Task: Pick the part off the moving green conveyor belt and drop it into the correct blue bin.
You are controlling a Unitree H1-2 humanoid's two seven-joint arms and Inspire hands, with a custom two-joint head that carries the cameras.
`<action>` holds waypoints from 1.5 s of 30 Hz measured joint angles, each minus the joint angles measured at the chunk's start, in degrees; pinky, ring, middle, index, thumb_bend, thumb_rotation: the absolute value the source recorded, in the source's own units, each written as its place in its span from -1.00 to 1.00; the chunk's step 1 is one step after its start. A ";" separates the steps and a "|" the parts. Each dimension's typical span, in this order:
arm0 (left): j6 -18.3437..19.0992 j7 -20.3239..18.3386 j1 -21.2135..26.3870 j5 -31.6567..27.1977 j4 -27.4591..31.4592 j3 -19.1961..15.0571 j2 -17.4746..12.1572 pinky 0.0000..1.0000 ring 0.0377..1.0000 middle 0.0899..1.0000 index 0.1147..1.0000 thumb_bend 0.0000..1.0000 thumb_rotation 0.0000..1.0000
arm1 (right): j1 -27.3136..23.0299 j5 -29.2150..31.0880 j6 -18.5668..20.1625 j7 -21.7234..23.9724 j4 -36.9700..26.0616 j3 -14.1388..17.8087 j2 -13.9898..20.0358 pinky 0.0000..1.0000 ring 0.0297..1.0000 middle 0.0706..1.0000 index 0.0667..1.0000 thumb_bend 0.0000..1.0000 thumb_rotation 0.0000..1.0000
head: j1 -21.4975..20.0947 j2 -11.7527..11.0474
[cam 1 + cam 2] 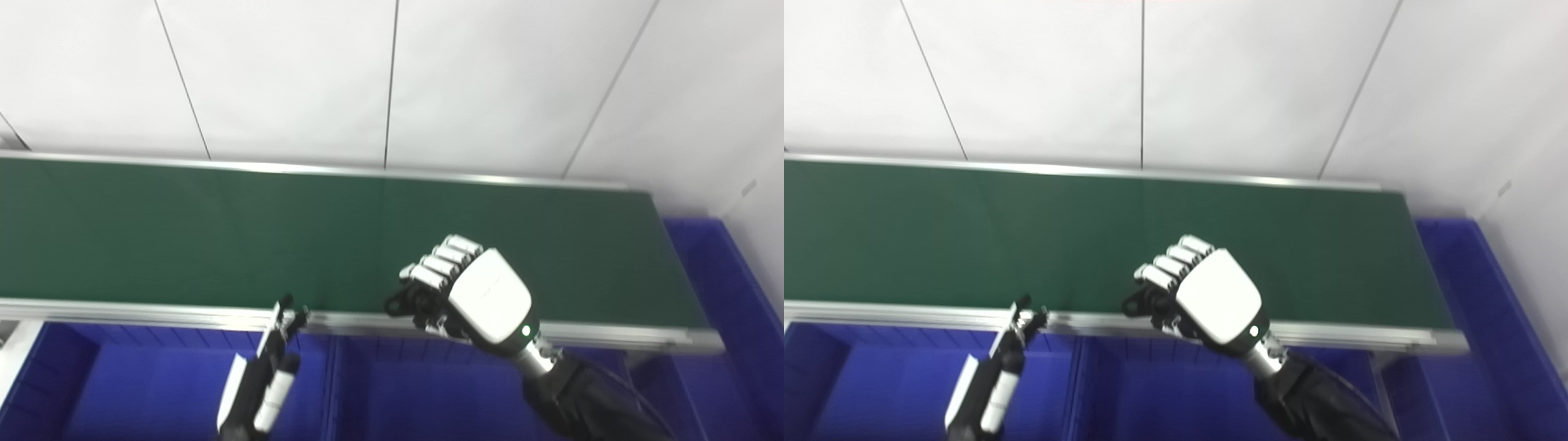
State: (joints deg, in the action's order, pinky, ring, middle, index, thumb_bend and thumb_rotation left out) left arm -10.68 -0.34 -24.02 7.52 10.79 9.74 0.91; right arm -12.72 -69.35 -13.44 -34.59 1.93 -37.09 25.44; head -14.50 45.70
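Right hand [481, 294], fingers curled around a black part, hovers over the green conveyor belt [245, 239]; left hand [263, 376], fingers extended, above blue bins [122, 380].

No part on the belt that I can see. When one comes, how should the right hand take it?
From above, across the near rail: the belt is flat and open on top. The right hand hangs curled over its near edge; empty it into the correct bin first. Where to grip must wait.

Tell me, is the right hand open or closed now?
Closed. The right hand has its fingers curled into a fist above the belt's near edge; it grips a black part.
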 measured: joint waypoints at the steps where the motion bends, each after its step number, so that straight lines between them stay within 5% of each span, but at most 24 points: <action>1: 0.46 -0.10 0.08 -0.34 0.36 -0.11 -0.01 1.00 0.89 0.84 1.00 0.20 1.00 | 0.48 -0.13 -0.45 0.00 -0.15 0.10 0.13 -0.11 -0.20 -0.21 0.00 0.04 -1.00 | -0.26 0.44; 13: 1.69 -0.64 0.52 -1.67 1.86 -0.96 -0.39 1.00 0.89 0.85 1.00 0.21 1.00 | 7.90 -1.89 -2.49 0.62 0.49 0.23 0.99 -0.09 -0.20 -0.23 -0.01 0.04 -1.00 | 0.53 0.79; 25: 3.30 -0.85 -1.16 -1.70 3.30 -0.88 -0.57 1.00 0.89 0.84 1.00 0.15 1.00 | 8.39 -1.40 -2.77 2.41 9.88 0.19 0.83 0.00 -0.10 -0.18 -0.01 0.05 -0.98 | 0.79 1.32; 26: 3.40 -0.86 -1.26 -1.70 3.70 -0.83 -0.57 1.00 0.89 0.84 1.00 0.15 1.00 | 8.39 -1.17 -2.77 3.54 9.98 0.21 0.81 0.07 0.00 0.01 0.15 0.55 -0.60 | 0.79 1.32; 29: 3.60 -0.87 -1.25 -1.69 4.21 -0.70 -0.54 1.00 0.89 0.84 1.00 0.15 1.00 | 8.48 -0.38 -2.73 7.38 9.86 0.53 0.69 0.20 0.15 0.21 0.32 0.94 -0.24 | 0.88 1.32; 34: 3.70 -0.86 -1.24 -1.64 4.20 -0.45 -0.49 0.99 0.88 0.84 1.00 0.20 1.00 | 9.24 0.94 -2.71 10.28 9.46 1.90 0.64 0.32 0.26 0.31 0.40 1.00 0.00 | 1.05 1.14; 45: 3.71 -0.81 -1.20 -1.56 4.19 -0.38 -0.32 0.99 0.88 0.84 1.00 0.23 1.00 | 9.41 2.19 -2.74 11.58 9.18 2.03 0.66 0.35 0.28 0.33 0.42 1.00 0.17 | 1.23 0.79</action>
State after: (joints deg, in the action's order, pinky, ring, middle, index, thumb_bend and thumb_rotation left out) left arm -6.97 -1.16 -25.22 5.96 14.98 9.36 0.59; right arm -3.31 -67.16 -16.18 -23.00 11.11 -35.06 26.09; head -13.27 46.50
